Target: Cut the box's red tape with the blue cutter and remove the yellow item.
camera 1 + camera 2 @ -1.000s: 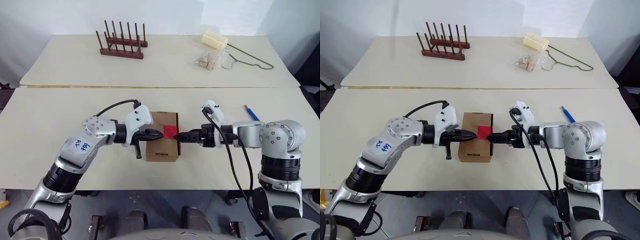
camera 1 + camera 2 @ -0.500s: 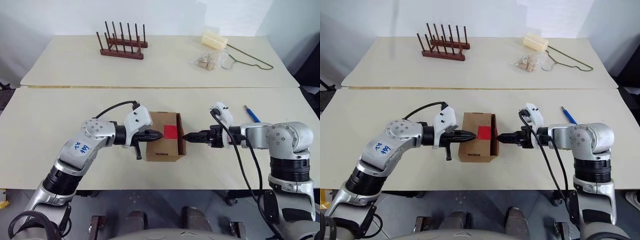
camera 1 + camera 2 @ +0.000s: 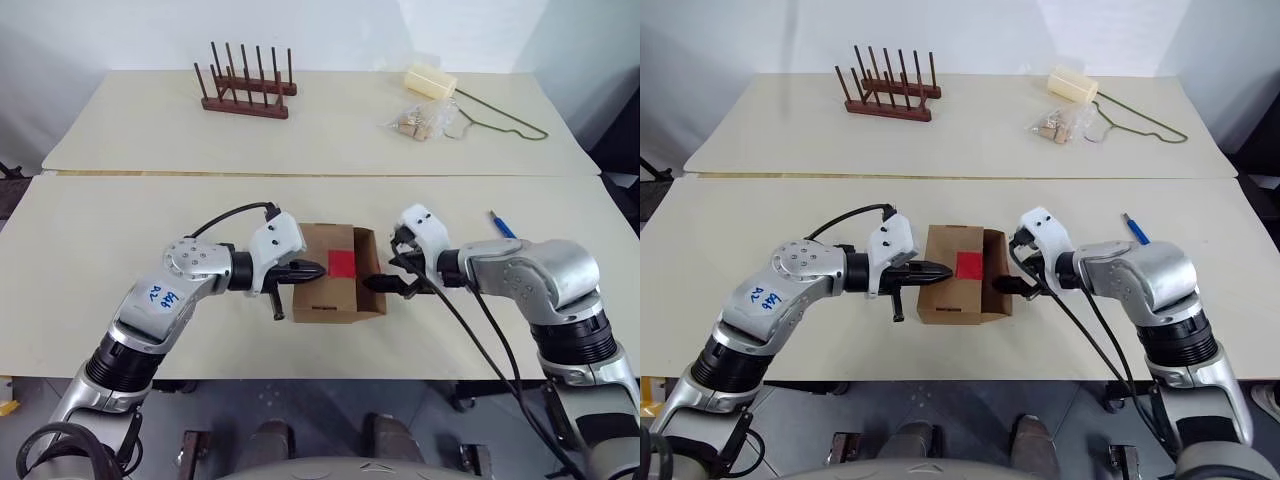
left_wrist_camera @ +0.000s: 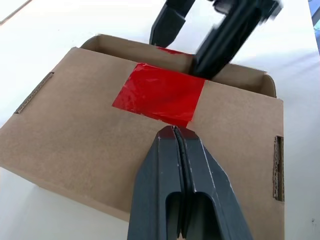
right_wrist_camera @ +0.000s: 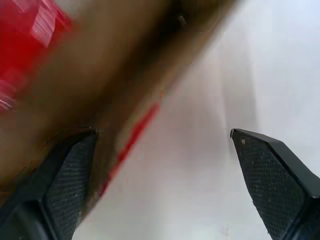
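Cream table (image 3: 90, 250) bears the box (image 3: 330, 280); arm sticker (image 3: 158, 295) scrawl unreadable.

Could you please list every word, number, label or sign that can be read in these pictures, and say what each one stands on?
Handwritten blue marks on a white sticker on the robot's left arm: two short scrawled lines, too small and slanted to read with certainty.
The box: no print to be seen; the red tape is plain.
The clear bag and the cream block on the far table: no readable text.

One cardboard box (image 3: 330, 283), one red tape square (image 3: 342, 264), one blue cutter (image 3: 503, 226). One wooden peg rack (image 3: 244, 85), one green wire hanger (image 3: 500, 114), one cream block (image 3: 429, 79). Two tables (image 3: 120, 240).
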Controlling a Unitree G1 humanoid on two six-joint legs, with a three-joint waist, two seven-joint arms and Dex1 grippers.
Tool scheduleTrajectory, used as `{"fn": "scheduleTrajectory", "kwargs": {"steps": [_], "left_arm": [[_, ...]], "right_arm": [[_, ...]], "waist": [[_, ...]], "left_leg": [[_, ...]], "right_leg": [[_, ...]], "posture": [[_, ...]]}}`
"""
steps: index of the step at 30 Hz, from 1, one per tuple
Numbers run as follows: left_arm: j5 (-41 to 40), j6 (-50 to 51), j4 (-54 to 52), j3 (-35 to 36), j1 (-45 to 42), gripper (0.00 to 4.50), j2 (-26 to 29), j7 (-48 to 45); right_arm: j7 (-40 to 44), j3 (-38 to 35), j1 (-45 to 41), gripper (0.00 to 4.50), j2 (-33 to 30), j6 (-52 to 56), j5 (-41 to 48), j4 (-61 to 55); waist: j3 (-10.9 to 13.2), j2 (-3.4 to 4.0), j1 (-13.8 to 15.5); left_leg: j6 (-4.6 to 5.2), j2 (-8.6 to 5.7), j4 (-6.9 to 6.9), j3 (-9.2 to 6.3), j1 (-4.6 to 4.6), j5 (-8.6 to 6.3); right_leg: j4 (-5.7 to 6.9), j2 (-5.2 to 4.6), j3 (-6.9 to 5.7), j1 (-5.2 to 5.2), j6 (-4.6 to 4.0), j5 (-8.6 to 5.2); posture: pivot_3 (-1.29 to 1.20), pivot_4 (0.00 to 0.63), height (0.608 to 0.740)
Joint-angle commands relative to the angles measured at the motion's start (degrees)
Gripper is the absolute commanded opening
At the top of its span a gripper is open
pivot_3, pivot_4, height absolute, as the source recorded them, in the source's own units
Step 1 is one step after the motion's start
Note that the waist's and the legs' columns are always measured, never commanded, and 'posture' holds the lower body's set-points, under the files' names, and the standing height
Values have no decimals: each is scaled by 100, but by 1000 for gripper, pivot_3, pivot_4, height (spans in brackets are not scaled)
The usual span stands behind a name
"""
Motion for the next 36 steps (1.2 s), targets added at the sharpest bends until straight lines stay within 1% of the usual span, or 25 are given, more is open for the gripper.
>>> {"fn": "scheduleTrajectory", "kwargs": {"steps": [1,4,9,12,15,17,20,23,29,33,36], "left_arm": [[131,170,23,-138,206,0,68,15],[135,182,5,-140,219,0,61,26],[137,214,-17,-134,213,0,58,41],[131,227,-35,-109,220,0,78,53],[136,213,-26,-121,220,0,74,59],[150,199,-8,-145,207,0,67,53],[143,209,-4,-140,172,0,41,71],[136,232,-21,-121,165,0,29,106],[122,283,-123,-84,286,0,53,155],[117,341,-182,-68,302,0,48,174],[108,416,-237,-13,299,0,74,205]], "right_arm": [[174,350,88,4436,-327,-679,-553,-43],[282,466,146,4436,-324,-975,-749,-9],[372,269,223,4436,-137,-1132,-820,10],[706,-420,66,4436,-123,-757,-341,428],[1320,-1194,-216,4436,57,203,555,1252],[1548,-1430,-372,4436,102,566,812,1723],[1660,-1513,-564,4436,156,690,772,2561],[2060,-1276,-636,4436,142,737,796,3064],[2558,-730,-696,4436,291,612,610,3540],[2978,-490,-748,4436,437,516,604,3705],[3223,-220,-741,3861,538,526,584,3579]], "waist": [[0,0,-2],[0,-1,-7],[-1,-1,-7],[0,-1,-6],[0,-2,-4],[0,-1,-6],[-1,-1,-9],[-1,-1,-12],[-3,-4,-17],[-15,-23,-29],[-15,-23,-34]], "left_leg": [[0,0,0,0,0,0],[0,1,0,0,0,0],[0,1,0,0,1,0],[0,1,0,1,0,0],[0,1,0,1,1,0],[0,3,0,1,2,0],[0,3,0,1,4,0],[0,2,0,2,5,0],[-1,3,0,2,12,0],[-1,4,-6,2,30,0],[-1,5,-6,3,32,0]], "right_leg": [[-1,0,0,0,0,0],[-1,1,0,0,0,0],[1,1,0,0,0,0],[-1,0,0,0,0,0],[-3,0,-1,3,0,0],[-3,1,-1,6,0,0],[-3,1,-1,7,-1,0],[-3,1,-1,8,0,0],[-2,2,-1,12,0,0],[-2,3,-1,25,-1,0],[-1,4,0,26,-1,0]], "posture": [[0,150,740],[0,150,740],[0,150,740],[0,150,740],[0,150,740],[0,150,740],[0,150,740],[0,150,740],[0,150,740],[0,150,740],[0,150,740]]}}
